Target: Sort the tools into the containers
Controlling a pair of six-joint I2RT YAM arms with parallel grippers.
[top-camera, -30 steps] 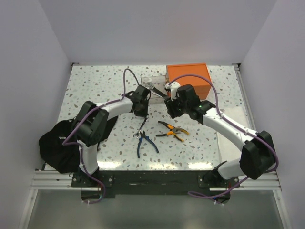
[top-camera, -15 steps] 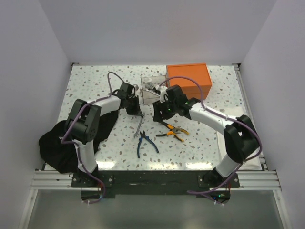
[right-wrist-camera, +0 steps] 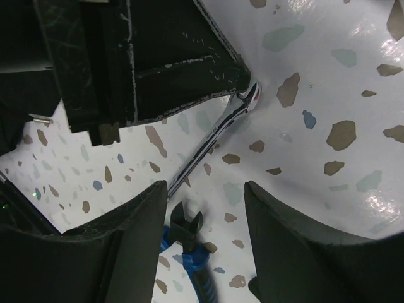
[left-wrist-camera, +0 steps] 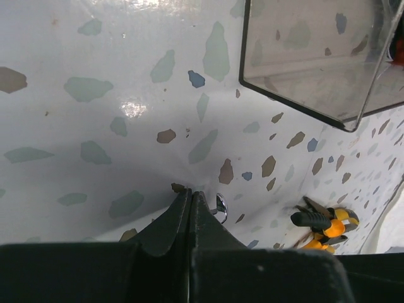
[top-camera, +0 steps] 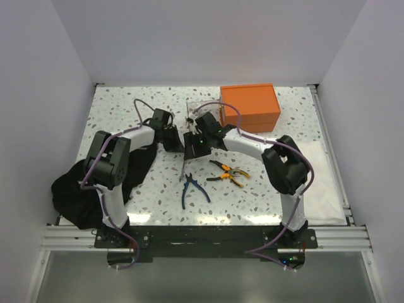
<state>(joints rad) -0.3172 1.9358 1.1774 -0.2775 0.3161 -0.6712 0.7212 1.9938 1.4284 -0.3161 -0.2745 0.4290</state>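
A silver spanner (top-camera: 183, 166) lies on the speckled table, pointing away from me. My left gripper (top-camera: 176, 145) is shut on one end of the spanner, its tips (left-wrist-camera: 190, 193) down on the table. My right gripper (top-camera: 192, 145) is open right next to it, its jaws (right-wrist-camera: 205, 189) spread above the spanner (right-wrist-camera: 211, 140) and the blue-handled pliers (right-wrist-camera: 194, 255). The blue pliers (top-camera: 190, 189) and the orange-and-black pliers (top-camera: 228, 172) lie in the middle. The clear box (left-wrist-camera: 315, 57) stands just behind the grippers, the orange box (top-camera: 250, 106) at the back right, and the black bag (top-camera: 79, 189) at the left edge.
A flat white sheet (top-camera: 323, 183) lies along the right side. Both arms crowd together in front of the clear box (top-camera: 203, 112). The orange pliers also show at the lower right of the left wrist view (left-wrist-camera: 323, 221).
My right gripper has swung left from beside the orange box, past the clear box, to just above the spanner. My left gripper has pulled back left a little and stays shut.
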